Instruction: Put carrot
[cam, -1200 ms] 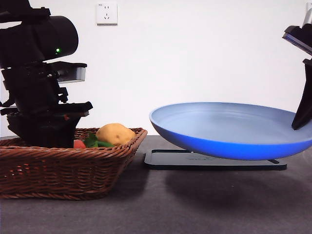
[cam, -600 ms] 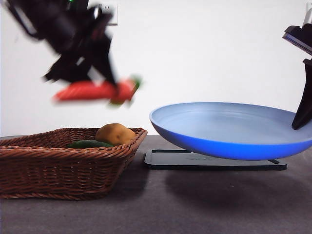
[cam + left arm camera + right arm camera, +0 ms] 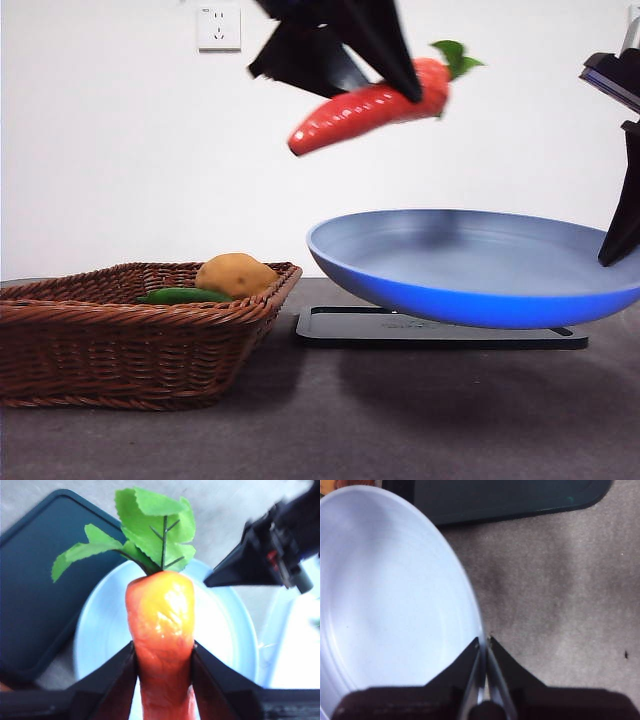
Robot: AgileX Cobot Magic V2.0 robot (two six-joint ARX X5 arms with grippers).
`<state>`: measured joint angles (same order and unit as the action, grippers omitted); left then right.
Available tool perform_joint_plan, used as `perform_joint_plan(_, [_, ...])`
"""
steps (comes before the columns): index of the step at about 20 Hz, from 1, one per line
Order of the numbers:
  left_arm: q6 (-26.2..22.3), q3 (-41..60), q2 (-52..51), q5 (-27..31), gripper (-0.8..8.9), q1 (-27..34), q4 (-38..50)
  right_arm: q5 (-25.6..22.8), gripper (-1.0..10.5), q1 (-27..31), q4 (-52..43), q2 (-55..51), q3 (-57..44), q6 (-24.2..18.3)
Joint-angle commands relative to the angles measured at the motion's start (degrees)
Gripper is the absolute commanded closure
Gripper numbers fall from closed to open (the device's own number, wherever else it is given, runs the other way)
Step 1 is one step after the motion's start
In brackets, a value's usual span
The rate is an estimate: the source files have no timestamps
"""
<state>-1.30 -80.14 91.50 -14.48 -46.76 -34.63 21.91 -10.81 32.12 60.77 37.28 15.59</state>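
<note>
The glossy red-orange carrot [image 3: 365, 107] with green leaves hangs in the air above the left part of the blue plate [image 3: 480, 265], tip tilted down to the left. My left gripper [image 3: 400, 75] is shut on it; in the left wrist view the carrot [image 3: 162, 630] sits between the two black jaws of that gripper [image 3: 162, 672], over the plate [image 3: 100, 630]. My right gripper [image 3: 483, 647] is shut on the plate's rim [image 3: 470, 610] and holds the plate lifted off the table, at the right edge of the front view [image 3: 620, 240].
A brown wicker basket [image 3: 130, 340] stands at the left with a tan potato [image 3: 236, 274] and a slim green vegetable [image 3: 180, 295] in it. A dark flat board [image 3: 440, 330] lies on the table under the plate.
The left gripper lifted the carrot out of the basket and carried it up and to the right, to above the plate. The right gripper and plate stayed still.
</note>
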Motion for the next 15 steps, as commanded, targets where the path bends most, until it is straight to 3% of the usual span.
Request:
perform_joint_plan(1, [-1.9,-0.6,3.5,1.3,7.01,-2.4,0.7,0.3,9.4,-0.1,-0.5,0.3,0.8,-0.2])
perform_joint_plan(9, [-1.9,-0.6,12.4,1.3,6.98,-4.3,0.5,0.5,9.4,-0.1,0.1,0.3,0.8,-0.1])
perform_joint_plan(12, [-1.7,-0.6,12.4,1.3,5.89,-4.6,1.0,0.5,9.4,-0.1,0.1,0.3,0.8,0.0])
perform_joint_plan(15, [-1.7,-0.6,11.8,0.7,5.71,-4.5,1.0,0.5,9.4,-0.1,0.1,0.4,0.8,2.3])
